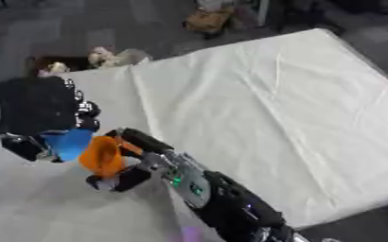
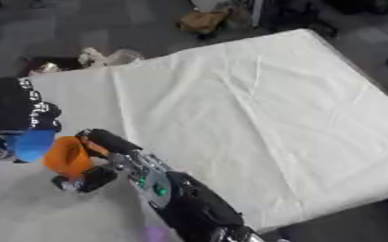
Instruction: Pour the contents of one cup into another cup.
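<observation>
An orange cup (image 1: 103, 156) is held by my right hand (image 1: 139, 163), whose fingers and thumb curl round it; the cup is tipped to the left, its mouth toward a blue cup (image 1: 68, 143). My left hand (image 1: 36, 106), a large black shape at the left edge, is shut on the blue cup, which sticks out below it. The two cups touch or nearly touch at the lower left of the white table (image 1: 296, 104). What is inside either cup is hidden.
The white cloth covers the table, with a fold line down its middle. Beyond the far edge are a dark floor, a brown box (image 1: 207, 20) and some pale clutter (image 1: 114, 56). My right forearm (image 1: 230, 203) crosses the lower middle.
</observation>
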`<action>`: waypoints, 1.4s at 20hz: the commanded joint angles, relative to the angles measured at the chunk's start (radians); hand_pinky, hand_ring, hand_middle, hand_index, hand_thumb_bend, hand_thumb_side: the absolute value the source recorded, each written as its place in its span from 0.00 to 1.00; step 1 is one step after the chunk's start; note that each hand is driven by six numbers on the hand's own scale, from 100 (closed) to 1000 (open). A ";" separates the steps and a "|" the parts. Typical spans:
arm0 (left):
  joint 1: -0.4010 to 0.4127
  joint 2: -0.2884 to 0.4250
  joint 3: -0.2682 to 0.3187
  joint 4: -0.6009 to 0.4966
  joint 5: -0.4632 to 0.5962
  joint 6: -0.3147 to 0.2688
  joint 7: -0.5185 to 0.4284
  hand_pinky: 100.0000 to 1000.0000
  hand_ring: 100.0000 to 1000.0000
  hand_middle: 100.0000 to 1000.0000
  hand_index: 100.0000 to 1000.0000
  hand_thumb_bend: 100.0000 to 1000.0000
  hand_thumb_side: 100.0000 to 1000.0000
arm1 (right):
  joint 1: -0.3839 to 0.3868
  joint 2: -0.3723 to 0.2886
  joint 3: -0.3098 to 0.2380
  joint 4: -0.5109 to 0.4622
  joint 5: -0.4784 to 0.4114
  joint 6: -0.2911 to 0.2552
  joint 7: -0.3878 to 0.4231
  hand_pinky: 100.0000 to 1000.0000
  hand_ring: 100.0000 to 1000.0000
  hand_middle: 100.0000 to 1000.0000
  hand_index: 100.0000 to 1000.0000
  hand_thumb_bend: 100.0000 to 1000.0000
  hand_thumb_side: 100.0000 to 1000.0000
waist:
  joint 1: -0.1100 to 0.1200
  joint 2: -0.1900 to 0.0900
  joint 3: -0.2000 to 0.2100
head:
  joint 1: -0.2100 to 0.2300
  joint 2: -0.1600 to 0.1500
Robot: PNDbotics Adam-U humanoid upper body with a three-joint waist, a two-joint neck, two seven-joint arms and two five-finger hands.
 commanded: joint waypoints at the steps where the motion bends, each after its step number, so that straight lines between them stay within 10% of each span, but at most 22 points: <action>1: -0.022 0.024 0.007 -0.015 -0.021 -0.003 0.015 0.00 0.00 0.00 0.62 0.56 0.18 | -0.019 0.008 0.000 -0.021 0.002 0.002 -0.001 0.84 0.81 0.16 0.32 0.00 0.24 | -0.001 -0.018 0.001 | -0.001 -0.007; 28: -0.021 0.017 -0.008 -0.044 -0.282 0.034 0.222 0.00 0.00 0.00 0.61 0.74 0.19 | -0.016 0.009 0.001 -0.021 0.002 0.010 -0.007 0.84 0.81 0.16 0.31 0.00 0.24 | -0.004 -0.020 -0.003 | -0.005 -0.008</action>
